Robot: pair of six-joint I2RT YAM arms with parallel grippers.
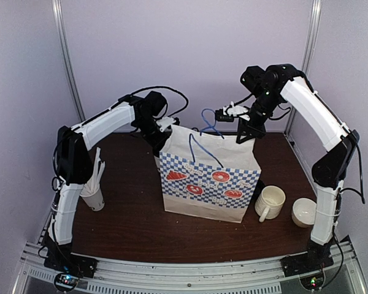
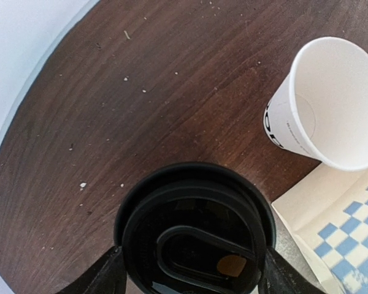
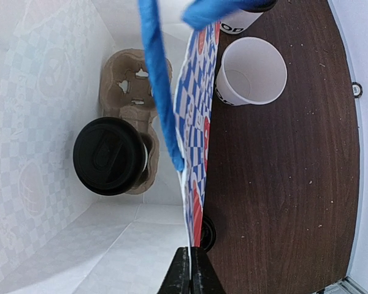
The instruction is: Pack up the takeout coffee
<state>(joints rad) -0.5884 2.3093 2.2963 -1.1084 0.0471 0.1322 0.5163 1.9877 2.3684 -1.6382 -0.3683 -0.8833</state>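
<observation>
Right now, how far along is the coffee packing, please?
Done: one black-lidded cup in the cardboard carrier inside the checkered paper bag. Underway: right gripper pinches the bag's rim; left gripper straddles a second lidded cup. Left: that cup and the lidless white paper cup.

Right hand [image 3: 190, 257] pinching bag [image 3: 49, 92] rim; lidded cup [image 3: 110, 156] in cardboard carrier [image 3: 132, 79] inside; open cup [image 3: 251, 70] outside.

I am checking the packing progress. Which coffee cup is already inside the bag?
The black-lidded cup seated in the cardboard carrier inside the bag. The lidless cup stands outside on the table; a second lidded cup is between the left gripper jaws.
</observation>
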